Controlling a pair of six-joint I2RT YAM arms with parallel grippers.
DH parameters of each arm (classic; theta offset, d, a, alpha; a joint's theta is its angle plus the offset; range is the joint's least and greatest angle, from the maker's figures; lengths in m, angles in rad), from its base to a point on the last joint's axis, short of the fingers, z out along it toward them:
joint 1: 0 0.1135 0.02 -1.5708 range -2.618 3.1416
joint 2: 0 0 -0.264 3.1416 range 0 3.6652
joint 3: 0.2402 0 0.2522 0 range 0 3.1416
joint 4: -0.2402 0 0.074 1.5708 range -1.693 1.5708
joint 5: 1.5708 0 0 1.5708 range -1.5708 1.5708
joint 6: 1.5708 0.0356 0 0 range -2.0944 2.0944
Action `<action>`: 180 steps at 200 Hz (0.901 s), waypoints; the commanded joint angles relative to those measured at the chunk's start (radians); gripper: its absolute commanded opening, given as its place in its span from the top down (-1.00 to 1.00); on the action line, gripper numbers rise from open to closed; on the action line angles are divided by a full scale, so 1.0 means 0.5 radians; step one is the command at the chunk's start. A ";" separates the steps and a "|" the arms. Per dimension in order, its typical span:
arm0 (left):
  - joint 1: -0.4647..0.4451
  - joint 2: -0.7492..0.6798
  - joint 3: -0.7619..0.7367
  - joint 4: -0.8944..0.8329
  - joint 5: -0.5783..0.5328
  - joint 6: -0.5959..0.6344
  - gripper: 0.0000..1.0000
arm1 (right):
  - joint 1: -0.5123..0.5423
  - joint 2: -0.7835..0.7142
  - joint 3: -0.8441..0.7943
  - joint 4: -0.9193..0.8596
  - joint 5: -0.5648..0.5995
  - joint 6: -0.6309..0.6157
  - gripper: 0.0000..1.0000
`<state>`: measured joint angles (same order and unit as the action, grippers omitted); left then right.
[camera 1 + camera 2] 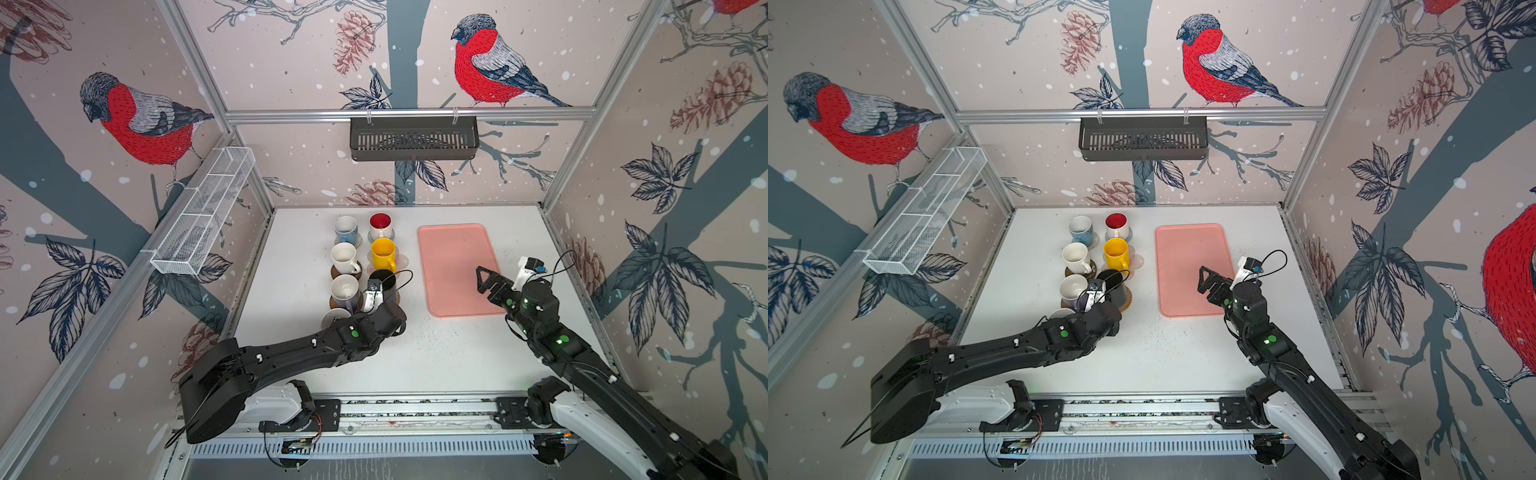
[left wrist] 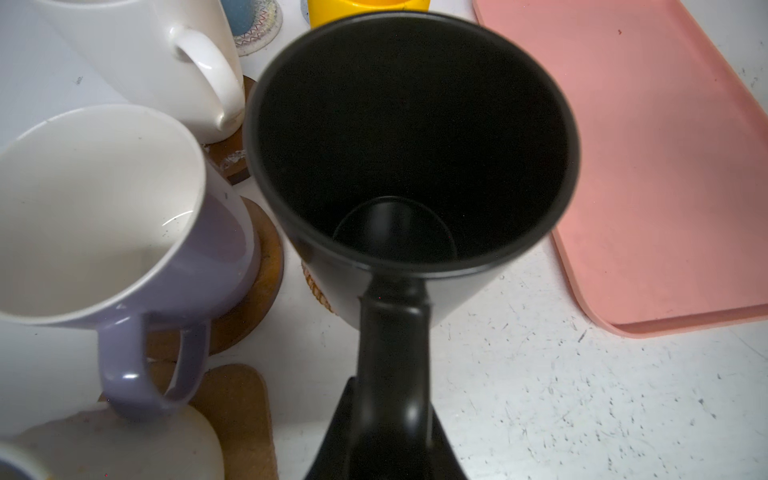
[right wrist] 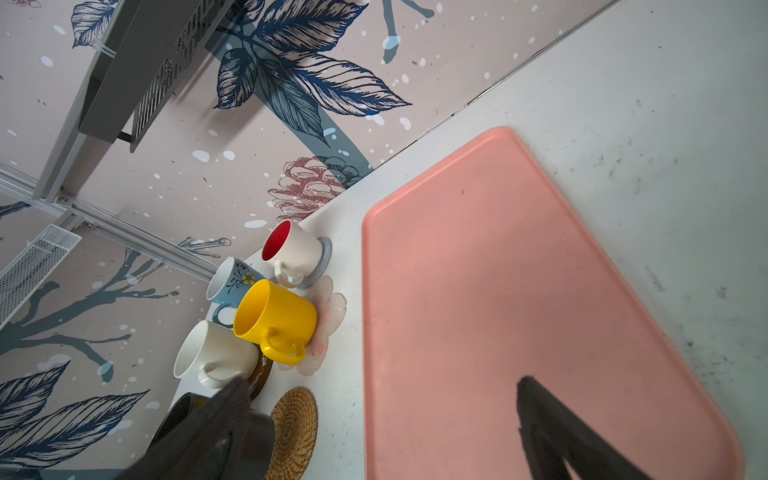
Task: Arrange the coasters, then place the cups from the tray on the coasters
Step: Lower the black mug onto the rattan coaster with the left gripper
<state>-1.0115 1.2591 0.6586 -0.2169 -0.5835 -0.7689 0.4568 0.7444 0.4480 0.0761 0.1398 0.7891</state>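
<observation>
The left gripper (image 2: 392, 386) is clamped on the handle of the glossy black ceramic mug (image 2: 407, 124), over the round tan wicker coaster (image 3: 293, 428) and close beside the lavender mug (image 2: 224, 232). Released tilted or off-centre, it may tip or knock that neighbour. The right gripper (image 1: 482, 280) hangs with jaws apart above the salmon-pink rectangular tray (image 1: 453, 249)

Both top views look down from high in front over the whole table (image 1: 436, 357). The left wrist view sits close above the black cup (image 2: 409, 124); the right looks aslant across the tray (image 3: 478, 291) — both catch that tray.
</observation>
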 commanded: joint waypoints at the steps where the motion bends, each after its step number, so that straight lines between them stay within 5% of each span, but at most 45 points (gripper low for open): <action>1: -0.003 0.017 0.013 0.182 -0.121 0.001 1.00 | 0.001 -0.004 -0.006 0.044 0.042 -0.016 -0.99; 180: -0.003 0.359 0.160 0.144 -0.281 -0.076 1.00 | -0.006 0.006 -0.060 0.083 0.103 -0.092 -0.99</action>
<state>-1.0115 1.4303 0.7334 -0.2138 -0.6579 -0.7959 0.4561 0.7486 0.4202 0.0834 0.1719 0.7593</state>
